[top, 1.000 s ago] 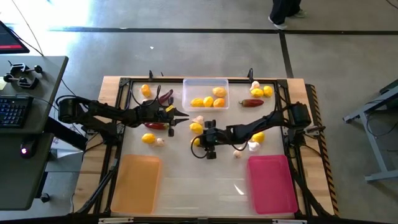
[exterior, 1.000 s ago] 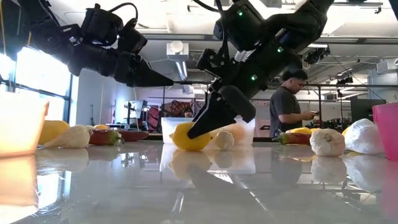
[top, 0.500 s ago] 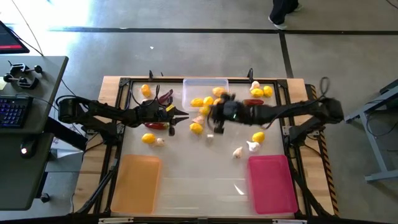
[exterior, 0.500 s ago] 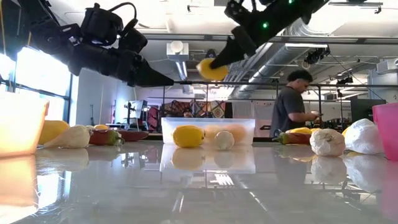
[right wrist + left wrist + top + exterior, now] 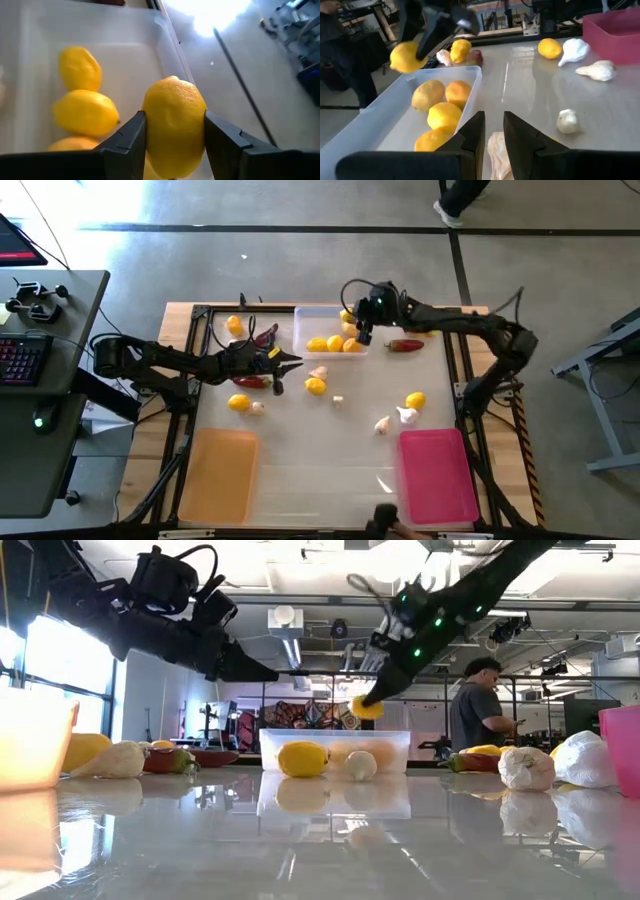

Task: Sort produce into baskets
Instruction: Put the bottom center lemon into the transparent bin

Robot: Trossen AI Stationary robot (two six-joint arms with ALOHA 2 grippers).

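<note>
Spanning the scene is the white table (image 5: 300, 470), on which three trays rest: the bright pink tray (image 5: 437, 475) at the near right, the translucent orange tray (image 5: 222, 474) at the near left, and the clear tray (image 5: 318, 316) at the far centre. Both dark arms reach inward from opposite sides. The right gripper (image 5: 358, 327) hangs over the far right corner of the clear tray, its two fingers clamped on a yellow lemon (image 5: 174, 119); in the low view this lemon (image 5: 366, 708) is held in the air above the tray, touching nothing below. Several lemons (image 5: 443, 116) already lie inside the clear tray. The left gripper (image 5: 297, 361) hovers just left of the clear tray, above the table, its fingers (image 5: 520, 138) set narrowly apart with nothing between them. Loose produce lies scattered on the table: a dark red chili pepper (image 5: 405, 345) just right of the clear tray, a second chili (image 5: 250, 381) beneath the left arm, a lemon (image 5: 316, 386) near the table's centre, another lemon (image 5: 415, 400) to its right, and one more lemon (image 5: 239, 403) at the left. Whitish garlic bulbs (image 5: 406, 415) rest just beyond the pink tray, and a smaller garlic bulb (image 5: 338, 400) lies near the centre. Beyond the table, a person (image 5: 480, 715) stands in the room.
</note>
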